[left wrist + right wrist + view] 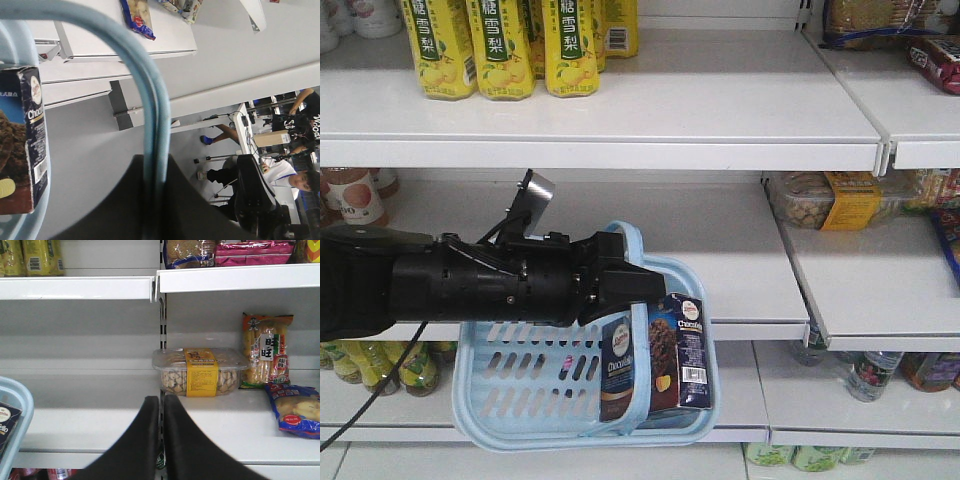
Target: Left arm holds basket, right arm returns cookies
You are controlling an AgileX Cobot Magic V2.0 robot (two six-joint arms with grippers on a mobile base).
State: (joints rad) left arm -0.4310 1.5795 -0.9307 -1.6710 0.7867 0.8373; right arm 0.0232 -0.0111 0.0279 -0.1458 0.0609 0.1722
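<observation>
In the front view my left gripper (620,282) is shut on the hoop handle of the light blue basket (520,400), which hangs in front of the lower shelves. Two dark navy cookies boxes stand upright in its right end: one (680,350) shows a barcode, the other (617,365) leans beside it. The left wrist view shows the handle (150,95) pinched between the left gripper's (155,162) fingers, with a cookies box (22,145) at the left. My right gripper (161,402) is shut on nothing, facing the middle shelf, with the basket rim (22,402) at its left.
Yellow drink cartons (500,45) stand at the left of the top shelf. A clear biscuit tub with a yellow label (200,372) sits on the middle shelf, beside an orange snack bag (265,357) and a blue bag (295,410). Bottles (870,375) line the bottom shelf. People (295,180) stand behind.
</observation>
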